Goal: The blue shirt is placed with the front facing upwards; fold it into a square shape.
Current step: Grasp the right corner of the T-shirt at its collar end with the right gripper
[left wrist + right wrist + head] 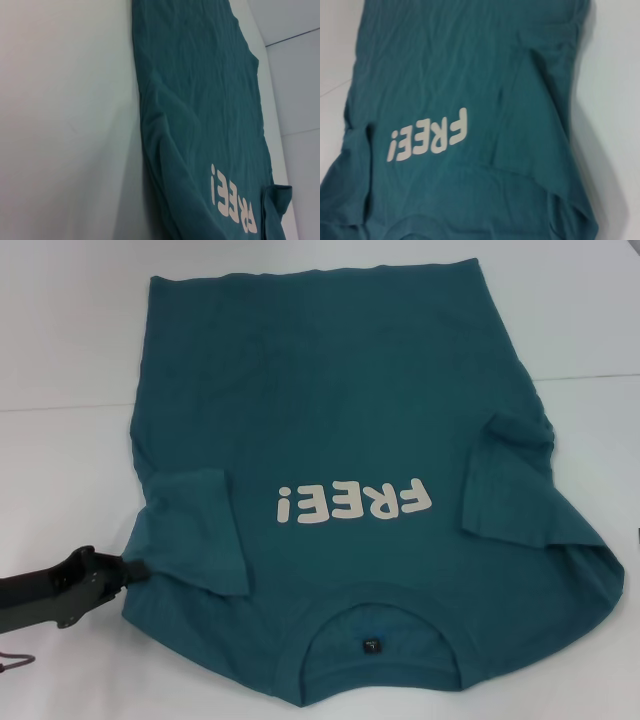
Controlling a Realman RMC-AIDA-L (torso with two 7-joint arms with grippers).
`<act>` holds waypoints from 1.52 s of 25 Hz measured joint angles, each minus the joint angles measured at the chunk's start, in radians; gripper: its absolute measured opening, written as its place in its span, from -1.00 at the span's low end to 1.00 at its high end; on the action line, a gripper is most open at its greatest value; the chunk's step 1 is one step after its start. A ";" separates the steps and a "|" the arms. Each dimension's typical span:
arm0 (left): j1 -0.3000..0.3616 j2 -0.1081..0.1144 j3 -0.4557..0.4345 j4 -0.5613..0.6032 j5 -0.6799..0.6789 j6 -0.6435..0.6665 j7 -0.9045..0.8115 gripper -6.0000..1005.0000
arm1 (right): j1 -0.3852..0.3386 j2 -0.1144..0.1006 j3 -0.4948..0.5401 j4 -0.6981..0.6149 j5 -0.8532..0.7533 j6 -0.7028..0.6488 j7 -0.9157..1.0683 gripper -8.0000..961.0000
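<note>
Blue shirt (340, 430), one, lies front-up on the table (60, 350); left gripper (130, 570) at eight o'clock pinches its edge, fingers closed.

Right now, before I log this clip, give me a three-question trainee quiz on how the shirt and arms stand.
1. True or false: both sleeves of the blue shirt are folded in over its front.
2. Which gripper is in the head view, and where is it?
A. the left gripper, at the shirt's edge by the folded sleeve
B. the right one, over the collar
C. both, at the hem
3. Fill in: the cream lettering reads ____.

Key:
1. True: each sleeve lies on the chest side, flanking the lettering.
2. A. The right gripper is out of sight.
3. FREE!, upside down from the head camera, with the collar nearest the robot.
</note>
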 joint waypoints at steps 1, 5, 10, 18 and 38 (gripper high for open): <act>0.001 0.000 0.000 0.000 0.000 0.000 0.000 -0.94 | 0.002 0.007 0.001 0.006 -0.009 0.009 0.002 0.93; 0.005 -0.002 0.000 0.000 0.000 -0.004 -0.001 -0.94 | 0.005 0.028 0.001 0.033 -0.032 0.056 0.007 0.93; 0.006 -0.003 0.000 0.000 0.000 -0.006 -0.001 -0.94 | 0.006 0.043 0.006 0.069 -0.052 0.127 0.007 0.93; 0.006 -0.003 0.000 0.000 -0.001 -0.006 -0.001 -0.95 | 0.016 0.074 0.007 0.075 -0.051 0.188 0.006 0.93; 0.010 -0.003 -0.011 0.000 -0.006 -0.006 -0.001 -0.94 | 0.064 0.104 -0.037 0.166 -0.056 0.296 0.007 0.93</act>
